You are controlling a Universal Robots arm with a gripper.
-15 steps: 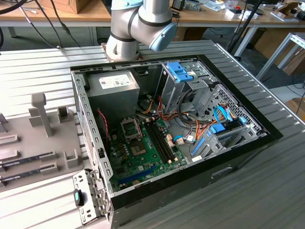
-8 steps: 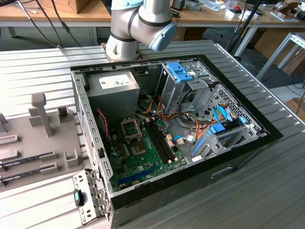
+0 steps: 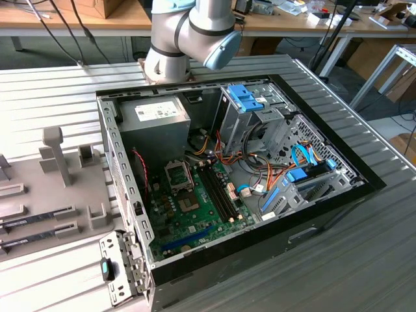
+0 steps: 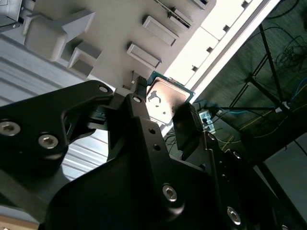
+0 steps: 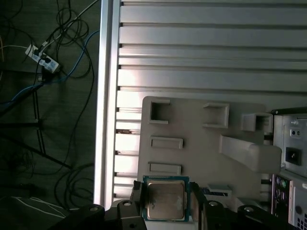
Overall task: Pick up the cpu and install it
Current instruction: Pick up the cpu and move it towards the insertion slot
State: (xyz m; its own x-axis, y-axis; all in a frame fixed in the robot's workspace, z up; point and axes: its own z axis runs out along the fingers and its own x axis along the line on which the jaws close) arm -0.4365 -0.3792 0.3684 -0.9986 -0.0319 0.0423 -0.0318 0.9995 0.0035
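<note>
Gripper (image 5: 166,207) clenched on opp. edges of cpu (image 5: 165,199), metal top facing cam in first wrist view. Grey slotted tray (image 5: 201,124) beyond, on ribbed table (image 5: 192,48).

Exterior view bright; wrist views dim w/ glare

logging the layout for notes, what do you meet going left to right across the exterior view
grey tray → socket → memory slots → blue cables
</note>
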